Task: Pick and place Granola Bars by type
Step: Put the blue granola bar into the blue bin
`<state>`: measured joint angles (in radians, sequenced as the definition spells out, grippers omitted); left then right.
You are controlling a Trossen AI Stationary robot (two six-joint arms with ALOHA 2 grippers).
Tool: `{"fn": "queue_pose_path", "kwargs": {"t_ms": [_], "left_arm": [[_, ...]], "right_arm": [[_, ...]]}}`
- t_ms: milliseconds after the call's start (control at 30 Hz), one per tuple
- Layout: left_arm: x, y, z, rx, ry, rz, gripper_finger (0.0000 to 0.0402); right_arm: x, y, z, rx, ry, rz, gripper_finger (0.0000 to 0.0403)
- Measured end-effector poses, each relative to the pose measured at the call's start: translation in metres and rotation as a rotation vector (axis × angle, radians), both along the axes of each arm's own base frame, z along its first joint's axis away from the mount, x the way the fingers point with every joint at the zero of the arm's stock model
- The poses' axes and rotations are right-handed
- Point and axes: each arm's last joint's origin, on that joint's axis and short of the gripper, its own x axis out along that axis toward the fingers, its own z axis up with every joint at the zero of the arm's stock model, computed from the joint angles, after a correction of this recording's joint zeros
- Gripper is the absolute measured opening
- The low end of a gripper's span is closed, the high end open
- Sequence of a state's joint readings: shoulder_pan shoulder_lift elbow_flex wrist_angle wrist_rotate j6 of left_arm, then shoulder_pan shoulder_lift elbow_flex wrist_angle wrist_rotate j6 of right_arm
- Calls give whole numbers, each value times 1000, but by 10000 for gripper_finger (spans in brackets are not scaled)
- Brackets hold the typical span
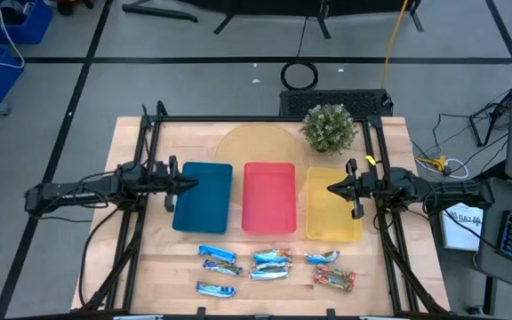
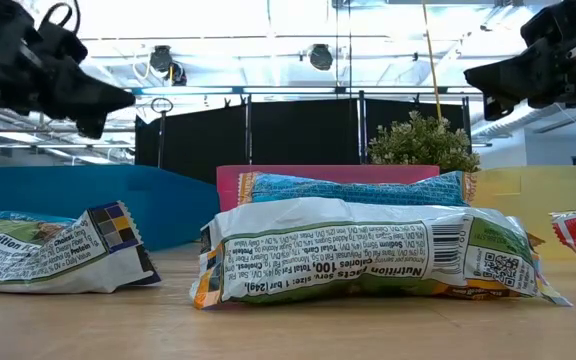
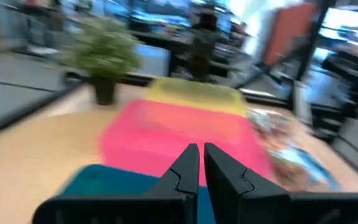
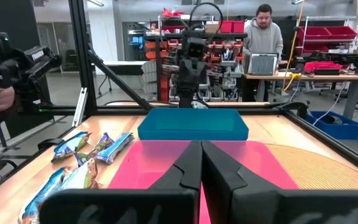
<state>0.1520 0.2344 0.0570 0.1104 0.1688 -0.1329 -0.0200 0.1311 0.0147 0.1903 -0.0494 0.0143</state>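
Seen from above, three trays sit side by side across the middle of the surface (image 1: 149, 267): a blue tray (image 1: 203, 196) at 9 o'clock of centre, a red tray (image 1: 268, 196) at centre, a yellow tray (image 1: 333, 204) at 3 o'clock. Set in a row like this, they likely serve as one bin per bar type. All three look bare inside, so by my reading no bar has been sorted yet.

The Granola Bars (image 1: 272, 263) lie loose in a cluster at 6 o'clock, near the front edge and apart from the trays. Blue-wrapped ones (image 1: 217, 258) lie toward 7 o'clock, silvery-blue ones in the middle, and an orange-red one (image 1: 334, 279) toward 5 o'clock. They are small, shiny, crinkled wrappers; the low view shows one lying flat with its white nutrition panel (image 2: 368, 262) facing the camera.

The left hand (image 1: 183, 184) hangs over the blue tray's 9 o'clock edge, fingers pressed together, gripping nothing. The right hand (image 1: 338, 188) hangs over the yellow tray's upper part, likewise closed and empty, as its wrist view shows. Both point inward toward each other, well above the bars, the left already moving while the right waits.

A potted plant (image 1: 329, 127) stands at 1 o'clock beside a round mat (image 1: 247, 147). A person (image 4: 263, 31) stands in the room beyond.
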Motion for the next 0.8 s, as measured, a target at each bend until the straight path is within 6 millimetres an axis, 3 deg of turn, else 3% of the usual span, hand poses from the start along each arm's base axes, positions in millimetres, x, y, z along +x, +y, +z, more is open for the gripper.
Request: {"fn": "queue_pose_path", "kwargs": {"t_ms": [200,400,533,633,800], "left_arm": [[13,-21,31,13,147,-124,36],[51,-53,64,145,382,-67,37],[79,-82,79,203,531,-129,37],[89,-108,83,193,705,-190,38],[107,-144,92,72,856,-57,38]], "right_arm": [[1,-2,1,-3,-4,-67,0],[2,-3,-1,3,11,-105,0],[2,-3,-1,3,11,-103,0],[2,-3,-1,2,14,-101,0],[3,-3,-4,11,47,-100,0]]}}
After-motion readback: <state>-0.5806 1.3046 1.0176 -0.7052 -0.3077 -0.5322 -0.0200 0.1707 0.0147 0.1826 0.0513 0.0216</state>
